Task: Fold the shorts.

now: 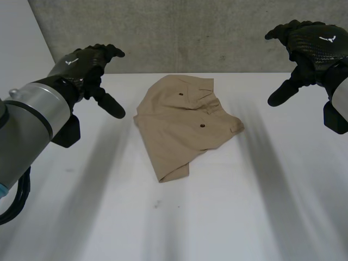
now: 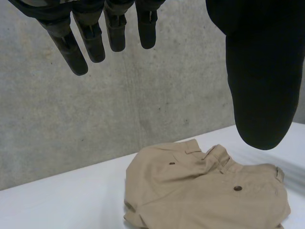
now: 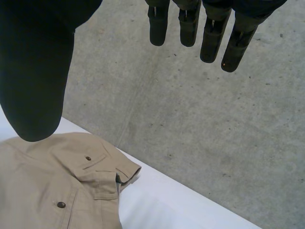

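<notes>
While the left hand (image 1: pixel 81 65) and right hand (image 1: pixel 315 43) hover with fingers spread, holding nothing, the shorts (image 1: pixel 185 122) lie mid-bench (image 1: pixel 244 206) between them, long axis slanting away from the robot; the left hand looks a touch nearer.

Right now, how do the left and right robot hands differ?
The left robot hand hangs at the shorts' left, right robot hand at their right. In the head view the left thumb looks nearer the cloth than the right one. Both are open, holding nothing, clear of the shorts.
</notes>
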`<state>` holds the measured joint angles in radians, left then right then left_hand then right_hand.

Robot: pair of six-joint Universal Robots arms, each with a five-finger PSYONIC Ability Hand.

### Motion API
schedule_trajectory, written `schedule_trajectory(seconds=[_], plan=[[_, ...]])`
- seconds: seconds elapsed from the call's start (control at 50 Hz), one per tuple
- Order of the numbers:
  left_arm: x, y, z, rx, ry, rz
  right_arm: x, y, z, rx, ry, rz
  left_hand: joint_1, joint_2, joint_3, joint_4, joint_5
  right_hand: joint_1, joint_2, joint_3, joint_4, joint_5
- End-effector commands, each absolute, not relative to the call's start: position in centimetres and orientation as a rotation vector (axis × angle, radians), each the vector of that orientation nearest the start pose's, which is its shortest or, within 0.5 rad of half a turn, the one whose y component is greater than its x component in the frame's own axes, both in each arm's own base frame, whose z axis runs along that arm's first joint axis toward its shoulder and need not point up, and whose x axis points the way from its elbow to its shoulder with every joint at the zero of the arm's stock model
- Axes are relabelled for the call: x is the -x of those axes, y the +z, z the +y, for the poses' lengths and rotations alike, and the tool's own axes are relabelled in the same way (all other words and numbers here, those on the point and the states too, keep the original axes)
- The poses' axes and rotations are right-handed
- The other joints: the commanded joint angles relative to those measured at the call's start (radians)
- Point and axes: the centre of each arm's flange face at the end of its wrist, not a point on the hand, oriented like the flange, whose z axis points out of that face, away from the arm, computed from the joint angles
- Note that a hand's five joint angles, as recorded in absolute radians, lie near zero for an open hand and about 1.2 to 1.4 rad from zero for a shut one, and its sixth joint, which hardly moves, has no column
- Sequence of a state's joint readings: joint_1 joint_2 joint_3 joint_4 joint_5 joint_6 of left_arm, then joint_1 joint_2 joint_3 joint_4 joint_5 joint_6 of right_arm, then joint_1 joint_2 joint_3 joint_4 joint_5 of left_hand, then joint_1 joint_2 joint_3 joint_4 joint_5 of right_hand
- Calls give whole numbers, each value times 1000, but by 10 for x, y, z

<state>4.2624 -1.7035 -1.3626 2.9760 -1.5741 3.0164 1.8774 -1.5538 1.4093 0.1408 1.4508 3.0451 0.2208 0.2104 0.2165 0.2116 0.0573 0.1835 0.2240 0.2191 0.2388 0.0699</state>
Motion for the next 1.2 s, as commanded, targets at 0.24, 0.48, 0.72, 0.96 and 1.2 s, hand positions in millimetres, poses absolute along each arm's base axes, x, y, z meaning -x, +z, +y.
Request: schedule_trajectory(seconds=[0.24, 0.48, 0.72, 0.96, 1.2], plan=[[282, 252, -253, -498, -2137, 2747, -247, 298, -265, 987, -2062, 2092, -7, 3, -3, 2, -18, -9, -49, -45, -64, -70], [341, 175, -267, -861, -2085, 2641, -246, 293, -267, 989, -2047, 2112, 43, 53, 47, 52, 32, -9, -49, -45, -64, -70], [360, 125, -290, -984, -1992, 2510, -246, 291, -267, 992, -2044, 2114, 192, 202, 196, 201, 181, -9, -49, -45, -64, -70], [369, 117, -300, -977, -2068, 2469, -247, 286, -270, 996, -2026, 2133, 495, 505, 499, 504, 484, -9, -49, -45, -64, -70], [373, 105, -307, -1021, -2049, 2432, -246, 283, -270, 1000, -2019, 2142, 266, 277, 271, 276, 255, -9, -49, -45, -64, -70]])
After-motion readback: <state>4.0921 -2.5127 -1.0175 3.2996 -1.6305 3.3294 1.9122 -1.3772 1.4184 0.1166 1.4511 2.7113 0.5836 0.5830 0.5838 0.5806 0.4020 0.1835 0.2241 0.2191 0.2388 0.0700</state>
